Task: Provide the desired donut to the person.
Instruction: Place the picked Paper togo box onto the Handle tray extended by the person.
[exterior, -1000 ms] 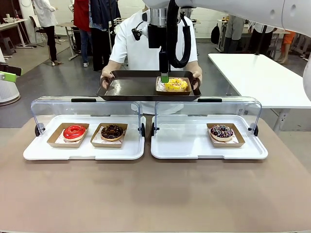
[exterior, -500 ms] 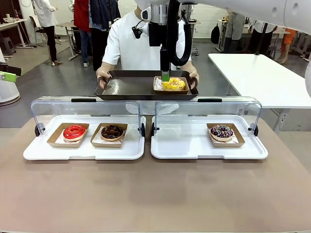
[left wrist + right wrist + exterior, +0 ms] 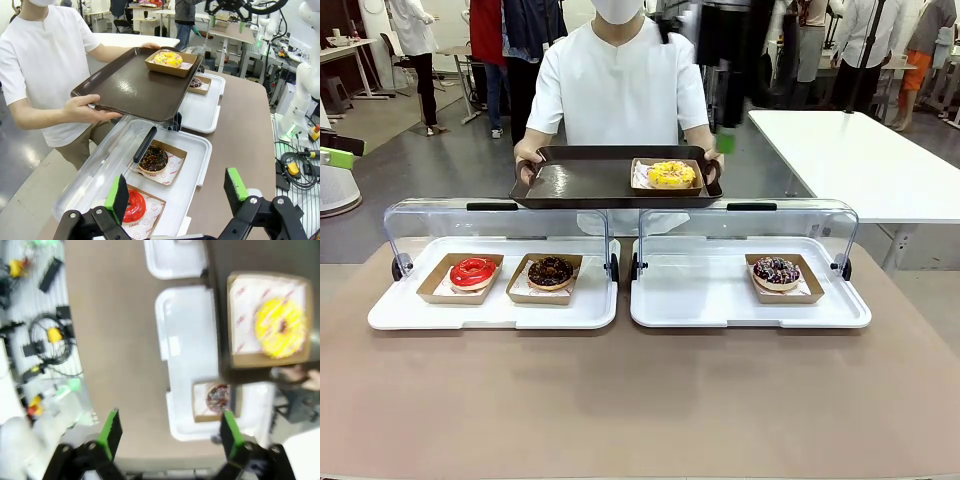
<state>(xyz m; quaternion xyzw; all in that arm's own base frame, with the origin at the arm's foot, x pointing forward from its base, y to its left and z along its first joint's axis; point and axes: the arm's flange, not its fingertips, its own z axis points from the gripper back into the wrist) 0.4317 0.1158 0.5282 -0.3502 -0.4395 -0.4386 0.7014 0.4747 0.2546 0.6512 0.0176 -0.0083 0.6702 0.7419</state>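
Fingers of the left gripper stand apart and empty; the right gripper is likewise spread, holding nothing. Beyond, the yellow donut sits boxed on the brown tray held by the person. Delivery appears complete; the next move calls for clearing both arms.

The yellow donut lies in a cardboard box on a dark tray. The person in white holds this tray level at both ends.
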